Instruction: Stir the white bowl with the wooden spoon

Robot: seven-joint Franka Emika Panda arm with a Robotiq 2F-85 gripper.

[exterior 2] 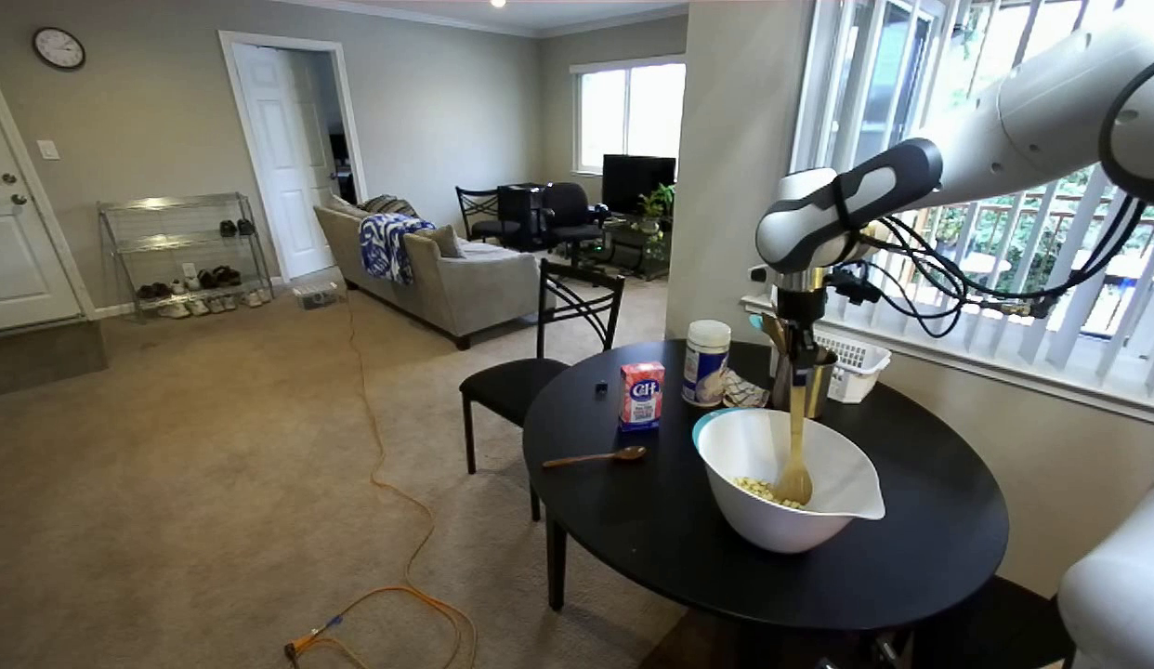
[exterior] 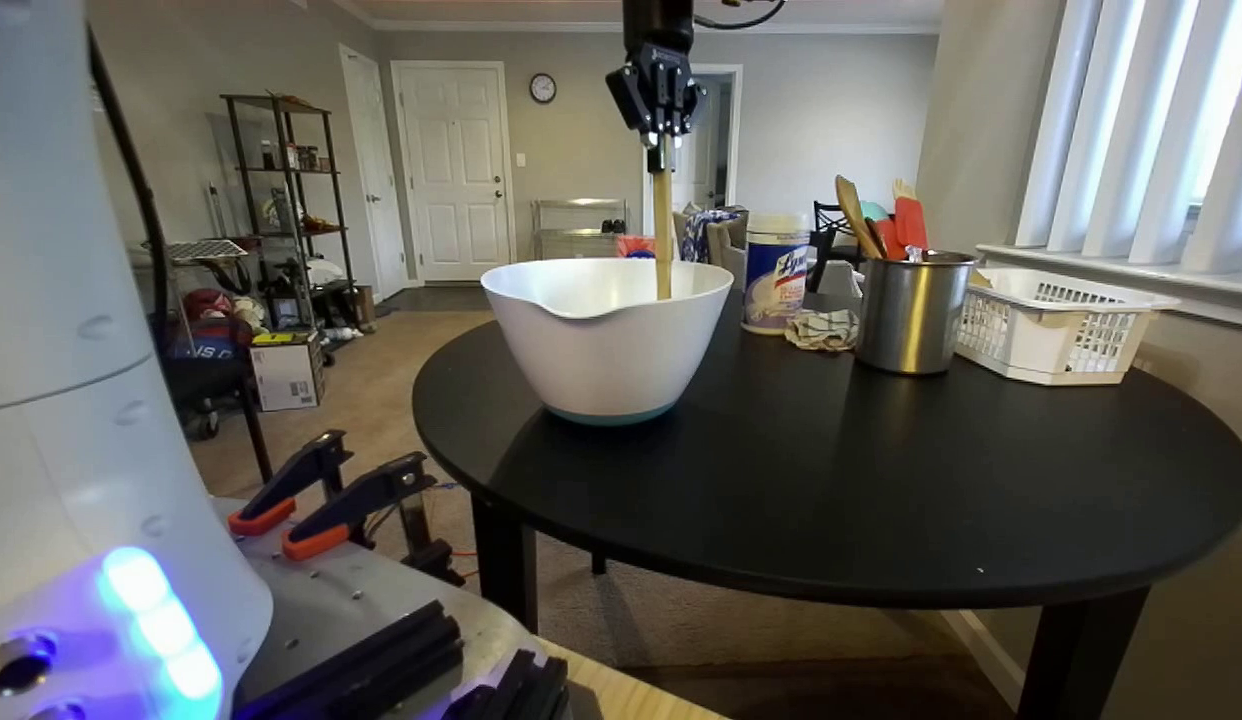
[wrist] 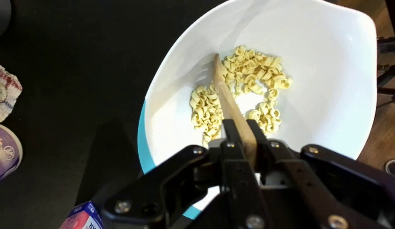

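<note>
Hand (wrist: 243,128) pinches the spoon (exterior: 663,235), which points down into the bowl (exterior: 601,345), right of middle in an exterior view.

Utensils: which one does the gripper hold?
The pale wooden spoon, head in the white bowl; the brown spoon lies on the table; other utensils stand in the metal cup.

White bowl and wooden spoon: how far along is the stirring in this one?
Done: the wooden spoon is gripped and its head is inside the white bowl.
In hand: the gripper is shut on the handle, with the head down by the pasta; it is moving.
Left: probably more stirring, since the pasta lies in uneven clumps around a bare patch in the wrist view.
</note>
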